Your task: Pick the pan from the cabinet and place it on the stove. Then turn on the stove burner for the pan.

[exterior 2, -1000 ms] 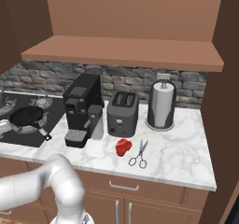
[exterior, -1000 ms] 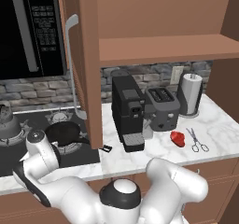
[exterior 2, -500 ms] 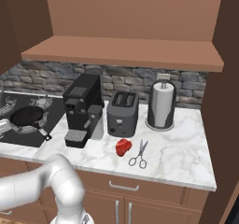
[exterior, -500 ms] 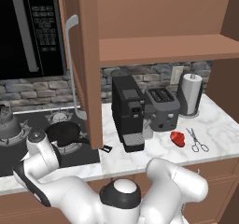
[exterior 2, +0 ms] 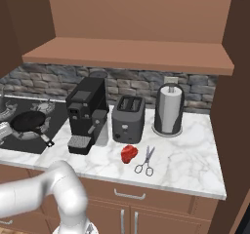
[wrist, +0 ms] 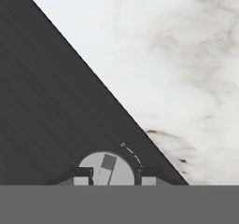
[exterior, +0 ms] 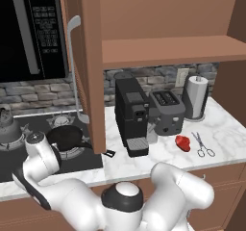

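Two fingertips [wrist: 81, 177] bracket a silver knob [wrist: 106, 169] on the stove [wrist: 51, 106]; gripper [wrist: 111, 177] open around knob. Pan [exterior: 65, 136] sits on burner.

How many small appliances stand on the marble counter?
2: the black coffee machine beside the stove, and the grey toaster to its right, before the paper towel roll. None seems hidden.

Coffee machine [exterior: 132, 121], toaster [exterior: 166, 111], towel roll [exterior: 196, 96] — scissors [exterior: 202, 145] beside red object [exterior: 182, 143].
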